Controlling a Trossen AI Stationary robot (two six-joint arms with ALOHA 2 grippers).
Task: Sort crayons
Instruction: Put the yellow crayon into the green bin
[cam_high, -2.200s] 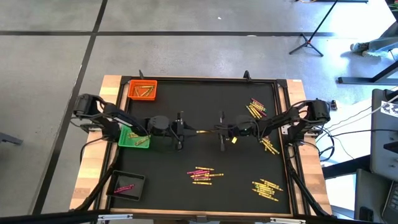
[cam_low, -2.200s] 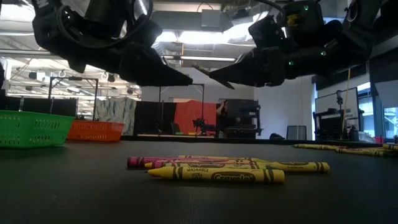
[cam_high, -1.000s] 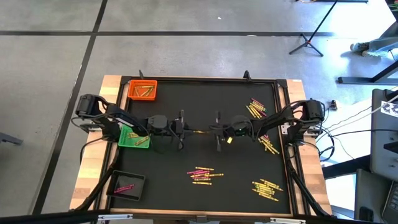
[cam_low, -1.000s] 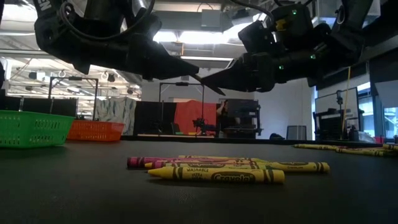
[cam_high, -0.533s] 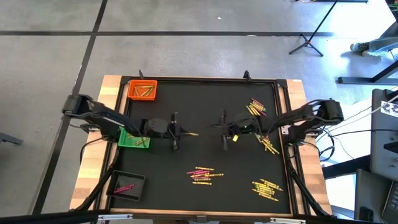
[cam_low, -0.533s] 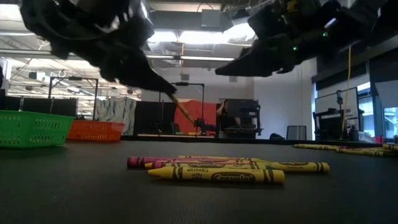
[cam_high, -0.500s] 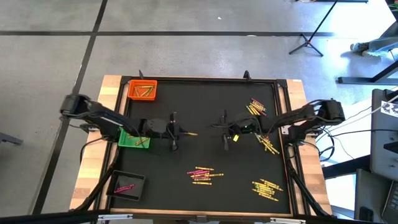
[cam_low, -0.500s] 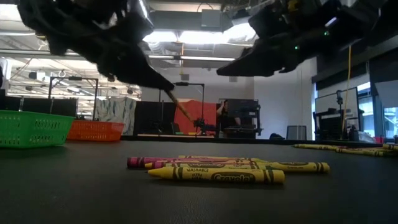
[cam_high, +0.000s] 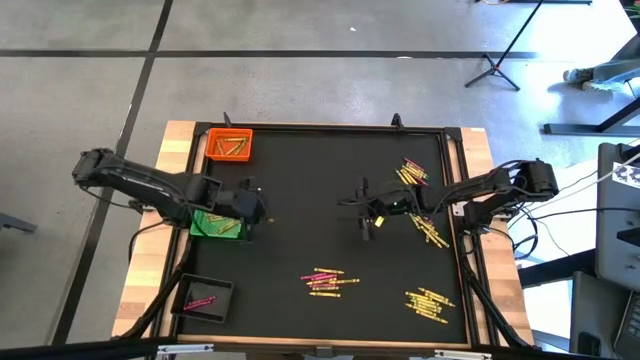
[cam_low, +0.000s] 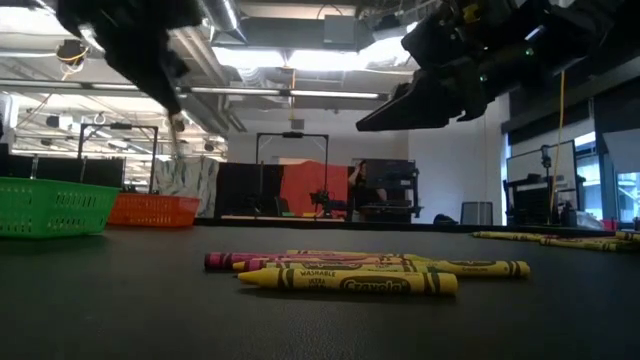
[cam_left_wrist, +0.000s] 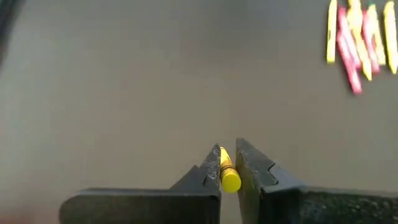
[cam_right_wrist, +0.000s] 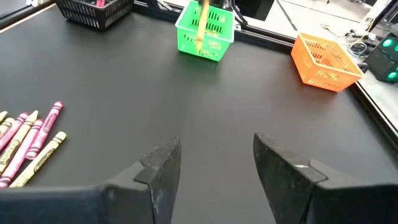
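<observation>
My left gripper (cam_high: 251, 206) hovers beside the green tray (cam_high: 215, 222), shut on a yellow-orange crayon (cam_left_wrist: 227, 175). The right wrist view shows that crayon (cam_right_wrist: 201, 26) hanging in front of the green tray (cam_right_wrist: 206, 31). My right gripper (cam_high: 363, 217) stands open above the table's middle, with nothing between its fingers (cam_right_wrist: 163, 167). Loose crayons lie in bunches on the black mat: near the front (cam_high: 326, 281), at the front right (cam_high: 429, 303) and at the far right (cam_high: 412, 173). My left gripper pinches the crayon between its two fingertips (cam_left_wrist: 211, 171), near the crayon's upper end (cam_left_wrist: 230, 182). The fingers slant down from above. The crayon hangs below them, steeply tilted, clear of the mat.
An orange tray (cam_high: 229, 145) with crayons stands at the far left corner, and a black tray (cam_high: 205, 297) holding pink ones at the near left. More crayons lie beside the right arm (cam_high: 432, 234). Bare mat lies between the two grippers.
Both grippers held one crayon level between them over the table's middle. My right gripper has let go and drawn back slightly to the right. My left gripper has carried the crayon toward the table's left edge to the green tray, and the crayon has tipped from level to hanging.
</observation>
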